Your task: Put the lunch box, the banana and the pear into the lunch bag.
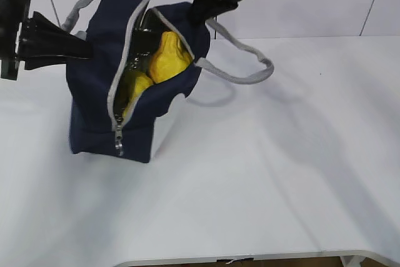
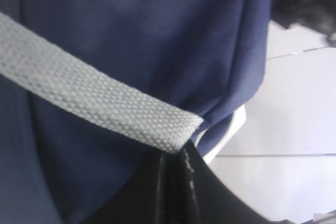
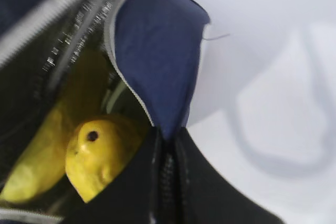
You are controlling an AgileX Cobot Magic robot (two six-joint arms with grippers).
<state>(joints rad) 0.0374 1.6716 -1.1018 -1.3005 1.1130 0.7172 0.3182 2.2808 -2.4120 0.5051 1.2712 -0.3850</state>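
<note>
At the bag's right-hand rim, the right claw (image 3: 167, 145) is pinched narrow on the navy fabric edge of the lunch bag (image 1: 100, 101), jaws closed with the flap wedged between them, holding that side of the mouth up. On the opposite side, the left claw (image 2: 181, 153) is clamped tight where the grey webbing handle (image 2: 100, 106) meets the bag wall; jaws together on webbing and fabric. Between them the two claws are spreading the opening.

Inside: the pear (image 1: 167, 57) sits high in the mouth, stem hole visible in the right wrist view. The banana (image 3: 37, 166) lies beside it, lower and deeper, touching or nearly touching the pear. Both fruits count as in.

Lunch box: can't see it in any view. Nothing lies loose on the counter (image 1: 269, 186), so my guess is it's at the bottom under the fruit, but that's unconfirmed.

Zipper (image 1: 117, 139) is open, pull hanging low at the front corner. Bag hangs from both claws off the counter, tilted.

Judgement: loading looks done or nearly so; what's left is setting the bag down and letting go.
</note>
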